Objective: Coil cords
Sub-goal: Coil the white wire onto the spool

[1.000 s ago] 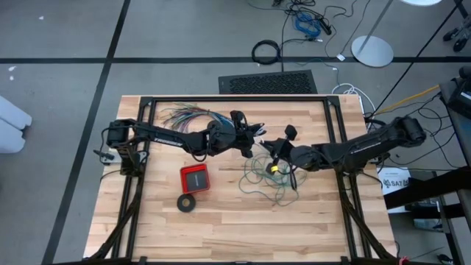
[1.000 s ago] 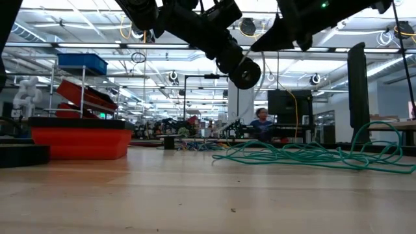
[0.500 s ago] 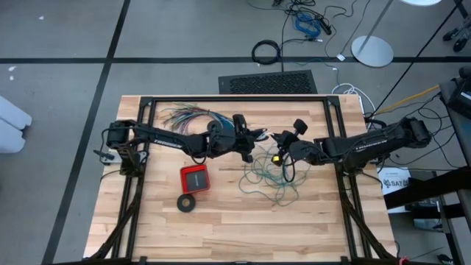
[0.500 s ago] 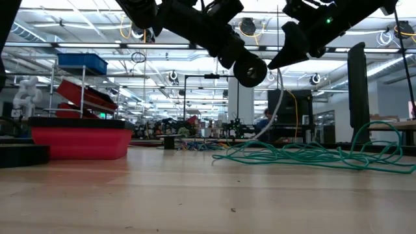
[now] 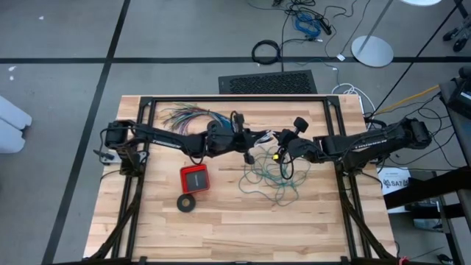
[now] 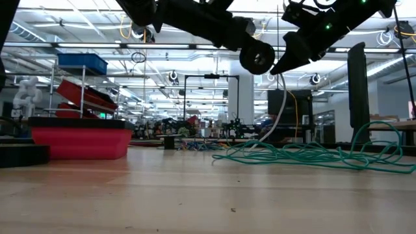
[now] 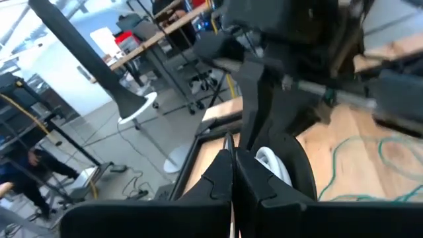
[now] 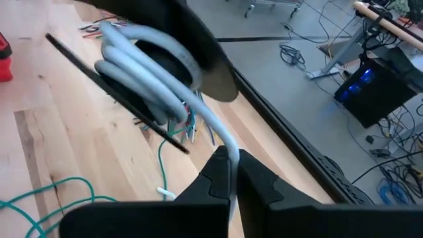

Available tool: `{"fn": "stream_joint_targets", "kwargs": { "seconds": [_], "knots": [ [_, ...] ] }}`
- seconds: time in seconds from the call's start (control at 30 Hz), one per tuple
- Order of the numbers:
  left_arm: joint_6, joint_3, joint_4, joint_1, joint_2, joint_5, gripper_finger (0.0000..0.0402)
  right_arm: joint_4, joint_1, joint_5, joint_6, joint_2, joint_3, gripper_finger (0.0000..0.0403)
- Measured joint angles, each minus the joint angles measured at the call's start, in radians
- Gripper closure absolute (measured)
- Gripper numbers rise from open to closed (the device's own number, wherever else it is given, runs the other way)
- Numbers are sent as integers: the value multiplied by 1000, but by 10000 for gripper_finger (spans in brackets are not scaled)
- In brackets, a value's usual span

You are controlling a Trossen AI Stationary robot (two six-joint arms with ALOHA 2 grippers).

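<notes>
The white cord [image 8: 142, 73] is wound in several turns on a black round piece [image 6: 257, 57], which hangs above the table's middle at the tip of my left gripper [image 5: 254, 138], which is shut. My right gripper [image 5: 282, 153] is just right of it, shut on the cord's free run. From there the cord drops to the table [image 6: 263, 136]. The teal-green wire [image 5: 268, 177] lies as a loose tangle on the wood below both grippers. My left gripper holds the black round piece [image 7: 291, 165] at its rim side, coming level from the table's left. Its own shut fingers [image 7: 218, 178] hide the exact place. The piece is lifted clear of the table. My right gripper pinches the white cord's free run [image 8: 228, 147] between its two fingertips, a short way from the wound turns. The fingers slant down from the table's right and lie across the cord. The cord runs up to the round piece and hangs slack below the fingers.
A red box [image 5: 195, 178] and a black tape-like ring [image 5: 187, 202] lie on the near left. A fanned bundle of many-coloured wires [image 5: 184, 115] lies at the far left. A black frame [image 5: 235, 98] borders the table.
My right gripper has gone toward the table's far edge and tipped down, closer to the round piece, and the white cord now hangs from it to the table. My left gripper has rolled and risen a little, carrying the round piece toward the right.
</notes>
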Motion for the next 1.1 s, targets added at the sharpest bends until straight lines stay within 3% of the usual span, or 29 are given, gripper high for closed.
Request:
{"fn": "stream_joint_targets", "kwargs": {
  "seconds": [0.37, 0.6, 0.8, 1.1],
  "knots": [
    [-83, 0, 70, -1, -28, 27, 402, 65, -2, 17, -52, 1, -3, 384],
    [-108, 2, 107, 4, -54, 21, 402, 100, 12, 23, -3, 2, -70, 392],
    [-121, 2, 96, 16, -57, 17, 402, 136, 64, 68, 16, 2, -110, 402],
    [-185, 2, 77, 55, -57, 20, 402, 153, 137, 114, 12, 1, -120, 382]
  ]
}}
